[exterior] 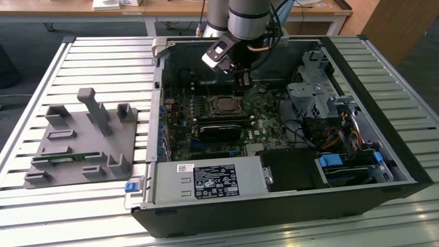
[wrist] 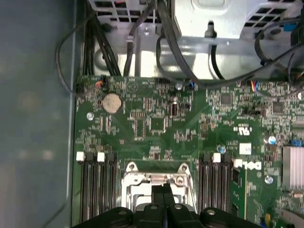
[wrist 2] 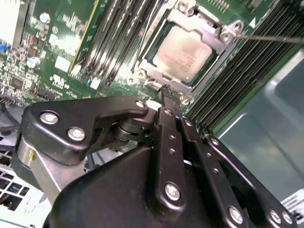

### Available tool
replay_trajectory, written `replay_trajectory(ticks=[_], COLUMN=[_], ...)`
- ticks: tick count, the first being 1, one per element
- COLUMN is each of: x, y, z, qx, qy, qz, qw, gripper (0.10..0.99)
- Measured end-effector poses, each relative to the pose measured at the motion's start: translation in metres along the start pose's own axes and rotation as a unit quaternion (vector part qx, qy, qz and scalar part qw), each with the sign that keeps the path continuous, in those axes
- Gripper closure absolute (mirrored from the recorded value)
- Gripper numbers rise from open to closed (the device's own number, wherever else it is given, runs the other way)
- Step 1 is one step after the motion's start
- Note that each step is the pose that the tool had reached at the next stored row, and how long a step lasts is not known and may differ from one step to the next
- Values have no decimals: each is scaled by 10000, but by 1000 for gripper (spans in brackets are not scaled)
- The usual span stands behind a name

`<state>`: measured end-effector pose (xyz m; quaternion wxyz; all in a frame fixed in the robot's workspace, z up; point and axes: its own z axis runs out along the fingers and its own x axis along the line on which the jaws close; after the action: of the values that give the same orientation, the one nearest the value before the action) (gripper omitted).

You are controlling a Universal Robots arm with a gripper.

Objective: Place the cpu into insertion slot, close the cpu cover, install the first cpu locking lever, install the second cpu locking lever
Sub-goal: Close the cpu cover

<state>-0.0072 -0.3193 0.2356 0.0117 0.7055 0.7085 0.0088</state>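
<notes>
The cpu (wrist 2: 184,53) sits under the cpu cover (wrist 2: 210,33) — gripper (wrist 2: 168,93) clenched empty at its edge, tips together, probably as a pusher.

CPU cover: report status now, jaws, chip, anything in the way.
Gripper jaws shut, nothing held, tip at edge of cpu cover. cpu seated, cover down over it. Thin lever rod juts out beside the cover; nothing else in the way.

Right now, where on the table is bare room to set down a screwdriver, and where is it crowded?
Bare slats of the table lie beyond the grey fixture plate and also before it, at the exterior view's left of the computer case. Inside the case it is crowded: the gripper hangs close by the cpu, with cables beside.
</notes>
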Motion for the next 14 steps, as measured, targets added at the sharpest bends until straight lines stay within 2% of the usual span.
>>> replay_trajectory(ticks=[7,11,14], x=[1,1,1], y=[-118,-209,-231], z=[4,4,5], qx=[0,0,0], qy=[0,0,0], qz=[0,0,0], qw=[10000,10000,10000], gripper=[980,980,980])
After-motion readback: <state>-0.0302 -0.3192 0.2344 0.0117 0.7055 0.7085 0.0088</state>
